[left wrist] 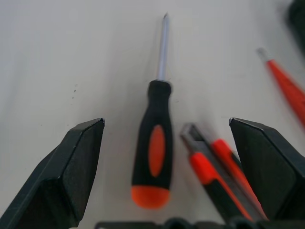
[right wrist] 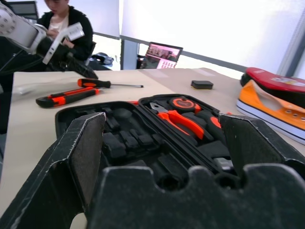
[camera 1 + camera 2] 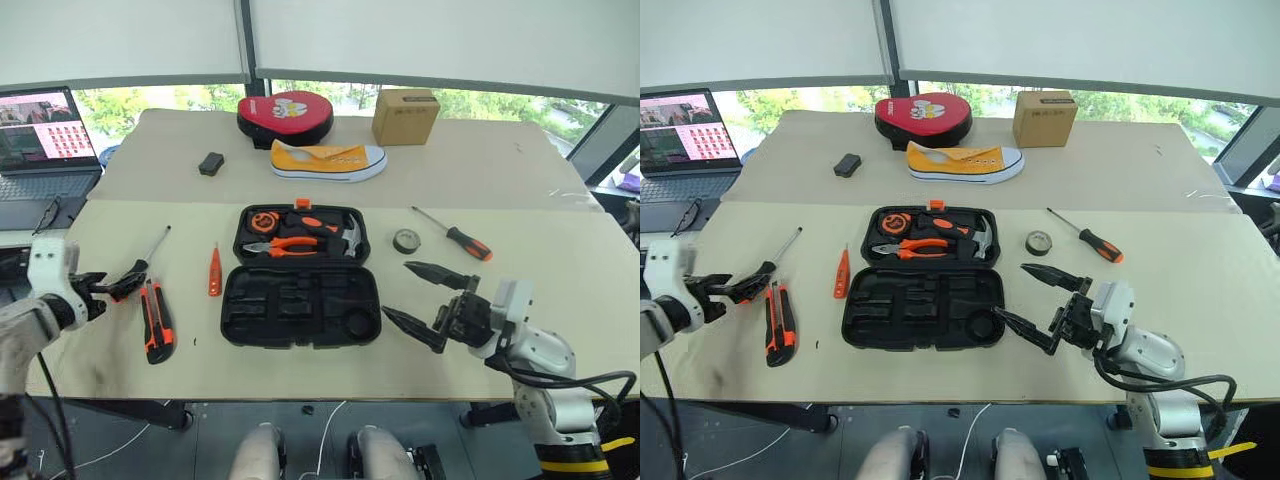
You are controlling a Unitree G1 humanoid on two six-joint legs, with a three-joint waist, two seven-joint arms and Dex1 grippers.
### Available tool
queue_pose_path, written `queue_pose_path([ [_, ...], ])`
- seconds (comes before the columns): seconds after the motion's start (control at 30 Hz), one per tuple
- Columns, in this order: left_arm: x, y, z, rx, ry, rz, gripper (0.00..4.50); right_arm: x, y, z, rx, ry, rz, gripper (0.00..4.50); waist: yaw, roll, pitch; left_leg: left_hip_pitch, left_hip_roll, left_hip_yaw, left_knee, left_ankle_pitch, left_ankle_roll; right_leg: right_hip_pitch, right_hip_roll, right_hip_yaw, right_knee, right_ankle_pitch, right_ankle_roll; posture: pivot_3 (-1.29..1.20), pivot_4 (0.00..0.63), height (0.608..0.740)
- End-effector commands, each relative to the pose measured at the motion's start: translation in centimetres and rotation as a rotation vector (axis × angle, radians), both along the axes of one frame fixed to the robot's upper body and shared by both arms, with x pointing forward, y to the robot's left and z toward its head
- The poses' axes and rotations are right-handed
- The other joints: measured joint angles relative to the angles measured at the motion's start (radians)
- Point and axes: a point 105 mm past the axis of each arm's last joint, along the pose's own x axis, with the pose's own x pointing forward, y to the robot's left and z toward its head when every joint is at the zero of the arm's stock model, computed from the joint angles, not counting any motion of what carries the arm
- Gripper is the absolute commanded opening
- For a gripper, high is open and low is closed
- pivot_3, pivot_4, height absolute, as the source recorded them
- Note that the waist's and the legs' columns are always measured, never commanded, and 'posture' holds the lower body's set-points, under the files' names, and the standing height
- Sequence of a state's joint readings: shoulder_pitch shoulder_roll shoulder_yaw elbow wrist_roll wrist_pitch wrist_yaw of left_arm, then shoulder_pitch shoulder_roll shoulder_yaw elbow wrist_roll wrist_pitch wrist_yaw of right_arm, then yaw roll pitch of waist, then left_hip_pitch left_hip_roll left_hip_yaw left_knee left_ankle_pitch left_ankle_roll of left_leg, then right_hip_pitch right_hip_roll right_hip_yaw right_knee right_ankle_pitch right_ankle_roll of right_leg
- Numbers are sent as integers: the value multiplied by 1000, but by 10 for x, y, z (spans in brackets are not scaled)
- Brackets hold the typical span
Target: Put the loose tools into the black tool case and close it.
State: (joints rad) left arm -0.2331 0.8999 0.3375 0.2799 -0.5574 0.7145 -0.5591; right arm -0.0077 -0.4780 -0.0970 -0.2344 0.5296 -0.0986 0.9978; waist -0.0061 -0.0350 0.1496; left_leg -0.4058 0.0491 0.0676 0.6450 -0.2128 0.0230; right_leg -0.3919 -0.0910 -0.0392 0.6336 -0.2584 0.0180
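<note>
While the case (image 3: 300, 305) is lying open near the table's (image 3: 560, 300) front edge, we are lining up our wide-open left claw (image 3: 112, 283) on the screwdriver (image 1: 153, 148) by the left edge; keep clear of the knife (image 1: 217, 174). Our right claw (image 3: 425, 300) is waiting wide open.

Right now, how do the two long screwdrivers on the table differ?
The left screwdriver lies left of the open tool case, beside the utility knife, with the open left gripper at its handle. The right screwdriver lies right of the case, near the tape roll, apart from the open right gripper. Both have orange-and-black handles and lie flat.
</note>
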Motion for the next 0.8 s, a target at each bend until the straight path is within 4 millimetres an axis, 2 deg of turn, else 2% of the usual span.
queue_pose_path([
  [0.03, 6, 7, 3, 43, -1, -1, 4244, -3, -6, 7, 1, -51, -33, 4472, -2, 0, 0, 0, 0, 0, 0, 0, 0, 0, 0, 0, 0, 0, 0, 0, 150, 740],
  [0.1, 11, 6, 3, 44, -18, -5, 3691, -5, -8, 6, 2, -51, -45, 4500, -1, 0, 0, 0, 0, 0, 0, 0, 0, -1, -1, 0, 1, 0, 0, 0, 150, 740],
  [0.17, 14, 5, 3, 28, -32, -5, 2873, -6, -8, 6, 2, -51, -51, 4500, 2, 0, 0, 0, 0, 1, 0, 0, -1, -1, -2, 1, 2, 0, 0, 0, 150, 740],
  [0.33, 19, 9, 25, 68, -200, -30, 956, -8, -9, 4, -2, -49, -60, 4500, 6, 0, 0, 0, 1, 1, 1, 0, -1, -1, -3, 1, 3, 0, 0, 0, 150, 740],
  [0.4, 18, 10, 32, 83, -244, -51, 890, -8, -10, 3, -4, -48, -63, 4500, 7, 0, 0, -1, 1, 1, 1, 0, -1, -2, -3, 1, 3, 0, 0, 0, 150, 740],
  [0.47, 18, 4, 51, 94, -355, -116, 890, -8, -12, 3, -7, -47, -71, 4500, 8, 0, 0, -1, 0, 1, 1, 0, -1, -2, -4, 2, 4, 0, 0, 0, 150, 740],
  [0.53, 18, -17, 78, 139, -483, -270, 890, -8, -16, 4, -13, -49, -86, 4500, 9, 0, 0, -1, 0, 2, 1, 0, -1, -3, -4, 2, 5, 0, 0, 0, 150, 740],
  [0.57, 16, -38, 88, 161, -530, -396, 890, -7, -20, 5, -16, -50, -98, 4500, 11, 0, 0, -1, 0, 2, 1, 0, -1, -3, -4, 2, 4, 0, 0, 0, 150, 740],
  [0.6, 14, -52, 94, 174, -560, -484, 890, -7, -22, 5, -18, -51, -106, 4500, 15, 0, 0, -1, 0, 2, 1, 0, -1, -3, -5, 2, 5, 0, -1, 0, 150, 740],
  [0.63, 11, -75, 96, 182, -558, -612, 890, -6, -27, 6, -27, -48, -118, 4500, 19, 0, 0, -1, 0, 2, 1, 0, -1, -3, -5, 2, 4, 0, -1, 0, 150, 740],
  [0.67, 6, -102, 95, 198, -540, -774, 890, -4, -34, 7, -37, -40, -134, 4500, 22, 0, 0, -1, 0, 3, 2, 0, -1, -2, -5, 2, 4, 0, -1, 0, 150, 740],
  [0.73, 1, -134, 86, 230, -479, -968, 890, -1, -47, 8, -57, -27, -156, 4500, 28, 0, 0, -2, -1, 4, 3, 0, -1, -2, -6, 2, 4, 0, 0, 0, 150, 740],
  [0.8, 1, -157, 73, 290, -394, -1099, 890, 1, -57, 9, -88, -14, -164, 4500, 28, 0, 0, -1, -2, 8, 4, 0, 0, 0, -6, 2, 4, 0, 0, 0, 150, 740],
])
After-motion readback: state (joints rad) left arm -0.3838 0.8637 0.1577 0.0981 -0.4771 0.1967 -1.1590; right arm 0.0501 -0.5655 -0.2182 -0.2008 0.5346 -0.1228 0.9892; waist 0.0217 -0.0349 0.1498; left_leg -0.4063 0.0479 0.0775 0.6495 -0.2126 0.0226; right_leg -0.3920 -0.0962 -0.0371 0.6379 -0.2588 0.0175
